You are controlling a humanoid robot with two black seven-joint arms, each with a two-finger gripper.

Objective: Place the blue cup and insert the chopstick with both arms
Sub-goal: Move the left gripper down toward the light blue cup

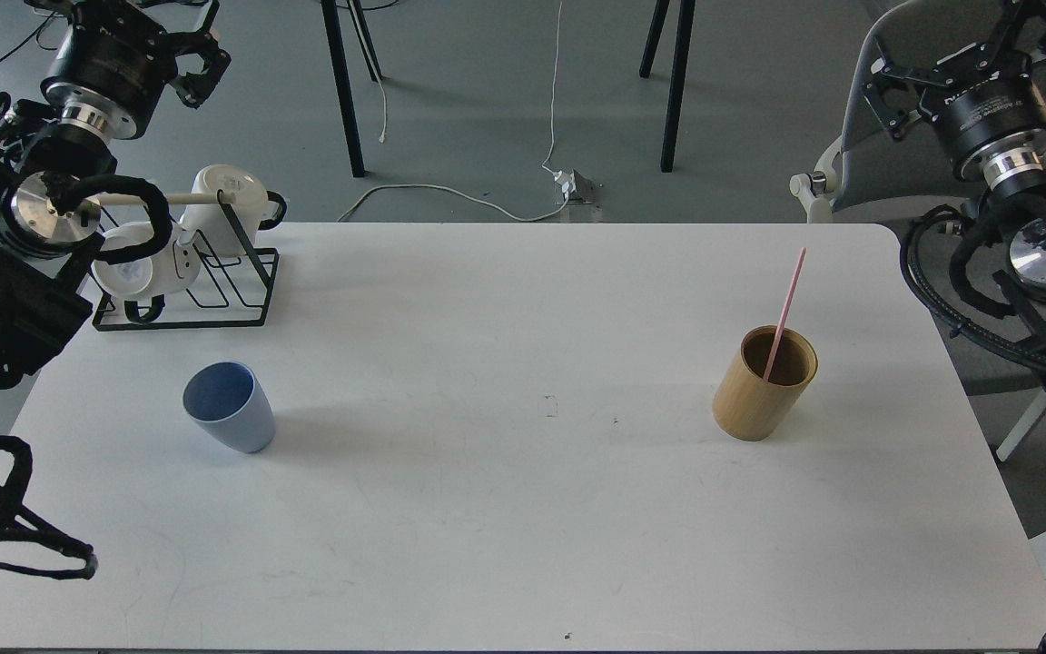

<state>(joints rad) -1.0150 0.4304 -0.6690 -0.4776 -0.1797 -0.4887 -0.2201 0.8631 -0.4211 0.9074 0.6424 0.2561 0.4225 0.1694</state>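
White table (505, 509) fills the lower part of the frame. Left gripper (196, 64) upper left and right gripper (895, 86) upper right hang released, empty. Tan holder (759, 391) right of center contains the pink chopstick (788, 304); blue cup (231, 406) stands left.

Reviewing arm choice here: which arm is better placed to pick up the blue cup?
Left. The blue cup stands upright on the table's left side, below the left gripper. The right gripper is raised past the far right corner, beyond the tan holder.
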